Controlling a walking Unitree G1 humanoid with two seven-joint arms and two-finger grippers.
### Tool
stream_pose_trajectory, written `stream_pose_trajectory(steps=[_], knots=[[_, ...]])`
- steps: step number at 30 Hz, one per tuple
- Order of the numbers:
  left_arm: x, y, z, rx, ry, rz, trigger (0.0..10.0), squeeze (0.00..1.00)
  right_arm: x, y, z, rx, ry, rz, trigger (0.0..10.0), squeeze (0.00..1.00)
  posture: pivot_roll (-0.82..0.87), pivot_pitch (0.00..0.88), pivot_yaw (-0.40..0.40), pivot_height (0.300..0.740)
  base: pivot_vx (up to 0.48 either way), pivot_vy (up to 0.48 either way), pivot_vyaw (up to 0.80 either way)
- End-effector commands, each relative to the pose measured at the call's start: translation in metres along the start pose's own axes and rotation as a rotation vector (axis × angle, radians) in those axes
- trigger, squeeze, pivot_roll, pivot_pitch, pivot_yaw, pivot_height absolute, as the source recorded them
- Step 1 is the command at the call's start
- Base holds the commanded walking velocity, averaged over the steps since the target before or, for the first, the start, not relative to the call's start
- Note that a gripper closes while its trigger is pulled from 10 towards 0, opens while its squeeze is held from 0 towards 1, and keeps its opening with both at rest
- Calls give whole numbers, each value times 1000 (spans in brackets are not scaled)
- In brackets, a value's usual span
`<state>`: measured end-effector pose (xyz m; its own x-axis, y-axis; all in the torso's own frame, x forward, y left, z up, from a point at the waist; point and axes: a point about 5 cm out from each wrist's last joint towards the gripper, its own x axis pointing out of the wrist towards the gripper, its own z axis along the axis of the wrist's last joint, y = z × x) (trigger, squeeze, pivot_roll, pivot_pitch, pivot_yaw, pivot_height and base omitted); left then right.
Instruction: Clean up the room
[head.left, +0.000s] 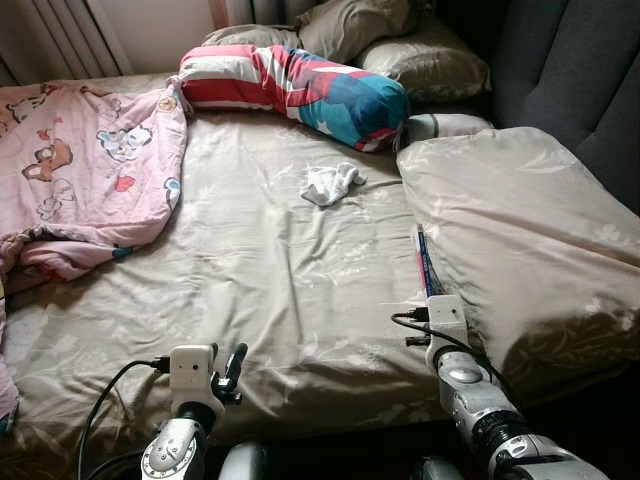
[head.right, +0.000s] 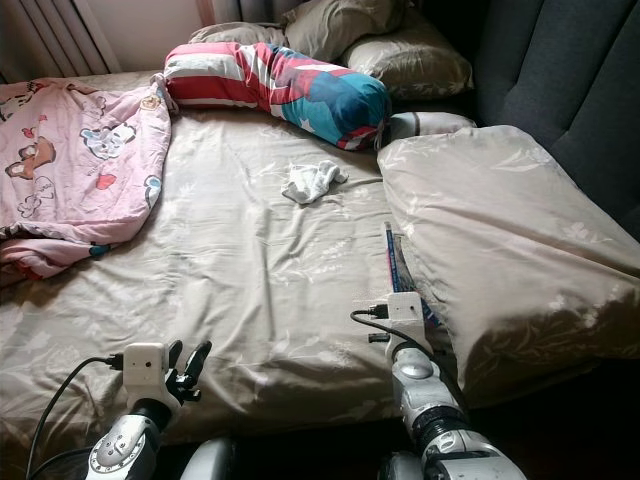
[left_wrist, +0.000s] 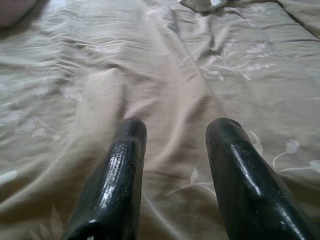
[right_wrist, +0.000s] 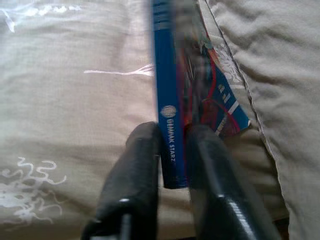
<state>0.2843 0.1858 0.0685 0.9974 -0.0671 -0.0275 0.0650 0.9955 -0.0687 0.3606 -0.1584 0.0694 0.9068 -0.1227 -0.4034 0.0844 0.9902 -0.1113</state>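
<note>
Robot tidying a bed, barely started.
Right gripper (right_wrist: 172, 145) pinches a blue book (right_wrist: 167, 90) beside the big pillow (head.left: 520, 240); left gripper (left_wrist: 175, 145) spread, empty; white cloth (head.left: 330, 183) remains mid-bed.

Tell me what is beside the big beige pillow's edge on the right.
A thin blue book is beside the pillow, its spine clamped by the right pincer.
</note>
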Motion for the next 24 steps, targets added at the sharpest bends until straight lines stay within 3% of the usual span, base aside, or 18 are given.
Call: stream_pose_trajectory(steps=[1, 7, 10, 12, 13, 14, 15, 16, 18, 19, 24], knots=[[-6, 3, -7, 3, 34, 5, 10000, 0, 0, 1, -6, 27, 37, 3, 10000, 831, -2, 242, 14, 617, 0, 0, 0], [-6, 3, -7, 3, 34, 9, 10000, 0, 0, 2, -2, 76, 24, 1, 10000, 831, -1, 241, 13, 617, 0, 0, 0], [-6, 3, -7, 4, 35, 13, 10000, 0, 1, 3, 12, 204, -45, 12, 10000, 788, 0, 242, 12, 617, 0, 0, 0], [-6, 3, -7, 5, 35, 14, 10000, 0, 1, 4, 20, 235, -88, 19, 10000, 761, 0, 242, 12, 617, 0, 0, 0], [-7, 3, -7, 6, 35, 14, 10000, 0, 1, 6, 25, 249, -120, 37, 10000, 694, 0, 242, 12, 617, 0, 0, 0], [-7, 3, -7, 7, 35, 15, 10000, 0, 1, 8, 30, 255, -144, 64, 10000, 498, 0, 242, 12, 617, 0, 0, 0], [-7, 3, -7, 8, 35, 15, 10000, 0, 0, 12, 35, 254, -167, 99, 10000, 482, 0, 242, 12, 617, 0, 0, 0], [-7, 4, -8, 8, 36, 16, 10000, 0, -1, 17, 36, 240, -174, 132, 10000, 169, 1, 241, 12, 617, 0, 0, 0], [-7, 3, -8, 8, 36, 16, 10000, 0, -1, 19, 36, 234, -177, 149, 10000, 169, 1, 241, 12, 617, 0, 0, 0], [-7, 3, -8, 8, 37, 16, 10000, 0, -1, 20, 35, 228, -176, 162, 10000, 0, 1, 241, 12, 617, 0, 0, 0], [-7, 3, -8, 8, 38, 16, 10000, 0, -2, 23, 27, 210, -166, 192, 10000, 0, 1, 241, 12, 617, 0, 0, 0]])
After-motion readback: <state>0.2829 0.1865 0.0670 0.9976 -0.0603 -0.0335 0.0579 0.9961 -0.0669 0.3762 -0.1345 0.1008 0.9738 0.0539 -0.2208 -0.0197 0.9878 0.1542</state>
